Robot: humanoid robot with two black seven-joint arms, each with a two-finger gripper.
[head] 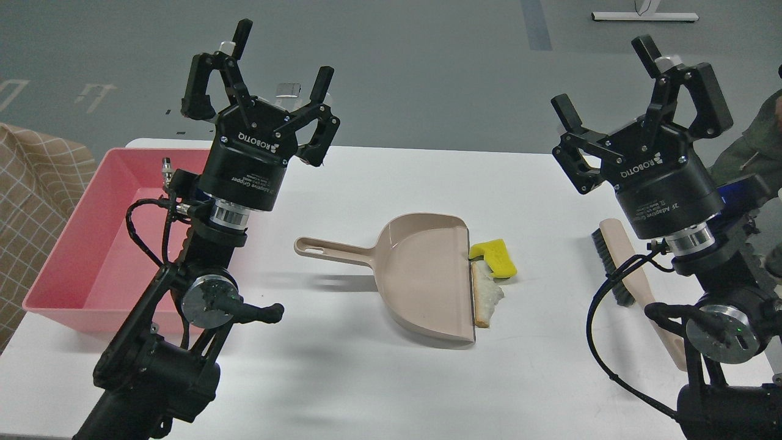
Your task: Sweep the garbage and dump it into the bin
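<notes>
Both my claws, left gripper (278, 64) and right gripper (605, 76), are wide and empty. The garbage (492, 275) waits at the dustpan's (427, 275) lip at 3 o'clock; the bin (73, 244) lies at 9 o'clock.

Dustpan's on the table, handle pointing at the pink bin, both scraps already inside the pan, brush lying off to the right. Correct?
Not quite. In the head view the scraps are not inside the dustpan: the yellow chunk and the bread slice lie on the table just outside its open edge. The rest holds: handle toward the pink bin, brush to the right.
</notes>
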